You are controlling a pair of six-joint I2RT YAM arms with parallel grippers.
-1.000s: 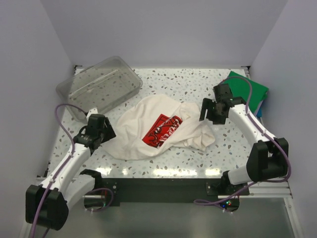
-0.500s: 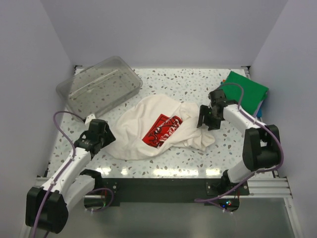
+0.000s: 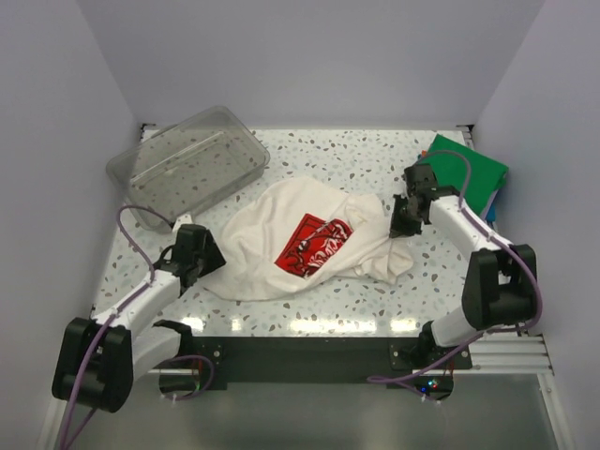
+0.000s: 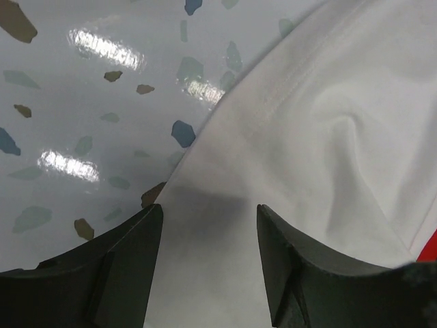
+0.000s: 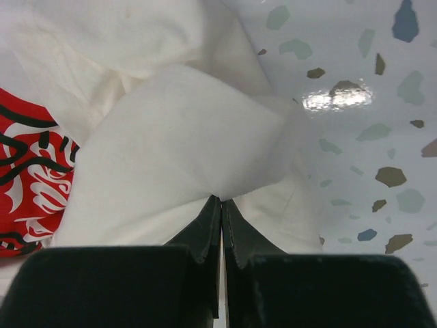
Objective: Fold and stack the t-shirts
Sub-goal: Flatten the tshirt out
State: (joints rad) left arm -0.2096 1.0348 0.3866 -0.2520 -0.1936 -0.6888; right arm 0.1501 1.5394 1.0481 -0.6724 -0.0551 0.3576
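Note:
A crumpled cream-white t-shirt (image 3: 281,239) with a red-and-white print (image 3: 314,246) lies in the middle of the table. My right gripper (image 3: 398,221) is at its right end, and the right wrist view shows that gripper (image 5: 220,199) shut on a pinch of the cream cloth (image 5: 177,137). My left gripper (image 3: 208,259) is at the shirt's left edge. In the left wrist view it (image 4: 209,208) is open, its fingers straddling the cloth's hem (image 4: 328,137). A folded green t-shirt (image 3: 473,173) lies at the back right, with a blue edge (image 3: 497,201) under it.
A clear plastic tub (image 3: 187,164) sits tilted at the back left. The speckled table (image 3: 328,155) is closed in by walls at the left, back and right. The folded stack lies close behind my right arm.
My right gripper came down onto the shirt's right end and shut on the cloth. My left gripper came down at the shirt's left edge, still open.

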